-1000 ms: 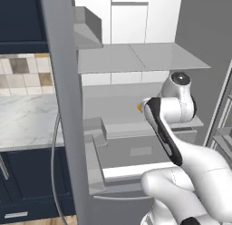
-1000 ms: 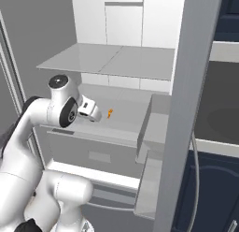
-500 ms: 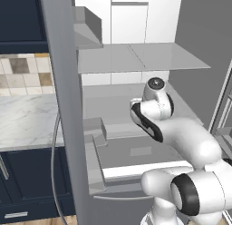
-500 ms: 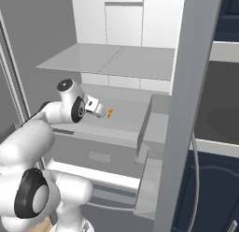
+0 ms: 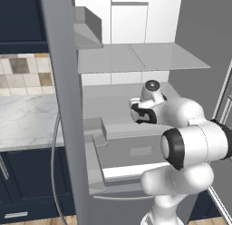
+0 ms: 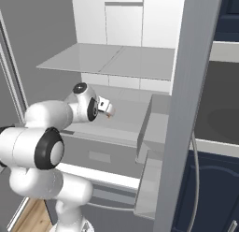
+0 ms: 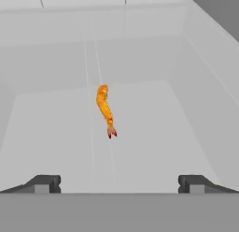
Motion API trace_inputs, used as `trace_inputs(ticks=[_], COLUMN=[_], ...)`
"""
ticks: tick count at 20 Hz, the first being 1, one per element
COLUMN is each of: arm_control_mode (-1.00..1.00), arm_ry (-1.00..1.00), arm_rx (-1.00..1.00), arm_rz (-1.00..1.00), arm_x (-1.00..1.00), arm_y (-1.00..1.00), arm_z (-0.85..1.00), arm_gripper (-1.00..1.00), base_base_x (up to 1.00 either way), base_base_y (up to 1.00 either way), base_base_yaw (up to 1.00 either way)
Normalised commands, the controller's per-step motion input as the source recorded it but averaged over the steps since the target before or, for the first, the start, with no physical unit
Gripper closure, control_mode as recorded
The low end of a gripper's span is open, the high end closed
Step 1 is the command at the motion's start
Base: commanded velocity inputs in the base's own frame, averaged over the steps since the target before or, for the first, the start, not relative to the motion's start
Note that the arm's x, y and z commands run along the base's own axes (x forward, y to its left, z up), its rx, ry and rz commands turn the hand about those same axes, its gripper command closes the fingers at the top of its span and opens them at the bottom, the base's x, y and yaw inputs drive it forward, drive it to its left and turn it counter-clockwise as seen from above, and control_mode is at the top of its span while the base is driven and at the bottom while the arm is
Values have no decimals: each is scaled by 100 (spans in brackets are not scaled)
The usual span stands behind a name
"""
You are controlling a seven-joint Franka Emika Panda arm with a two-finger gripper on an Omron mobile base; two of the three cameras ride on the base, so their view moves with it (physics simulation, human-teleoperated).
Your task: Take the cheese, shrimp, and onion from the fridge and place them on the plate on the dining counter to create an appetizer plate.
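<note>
The shrimp (image 7: 105,109), a thin curled orange piece with a dark red tail, lies on the white floor of the fridge's (image 5: 136,58) middle shelf. In the hand view it sits a short way ahead of my gripper (image 7: 119,184), slightly left of centre between the wide-apart fingertips (image 7: 44,183). In the right base view the shrimp (image 6: 109,115) is an orange speck just past the gripper (image 6: 106,107). The gripper (image 5: 135,113) reaches in under the glass shelf, open and holding nothing. The cheese, onion, plate and dining counter are out of view.
A glass shelf (image 6: 107,60) hangs close above the hand. A grey drawer front (image 5: 136,151) lies below it. Door bins (image 6: 156,128) stick out on the open door (image 5: 63,83). The shelf's right wall (image 7: 210,86) is near. A marble back counter (image 5: 27,122) lies left.
The arm has folded, its elbow swinging up and forward in front of the drawers. The hand has shifted slightly along the shelf, still facing the shrimp. The jaws stay open.
</note>
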Motion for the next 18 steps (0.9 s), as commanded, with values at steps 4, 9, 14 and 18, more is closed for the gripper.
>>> trace_inputs(ticks=[4,9,14,18], arm_control_mode=[-100,-100,-100,-100], arm_ry=[3,7,6,6], arm_rx=[0,0,0,0], arm_rz=[0,0,0,0], arm_x=[59,49,49,54], arm_y=[-8,-6,-2,0], arm_z=[-29,-38,-32,-36], arm_gripper=[-100,-100,-100,-100], base_base_x=[0,0,0,0], base_base_y=[0,0,0,0], base_base_yaw=[0,0,0,0])
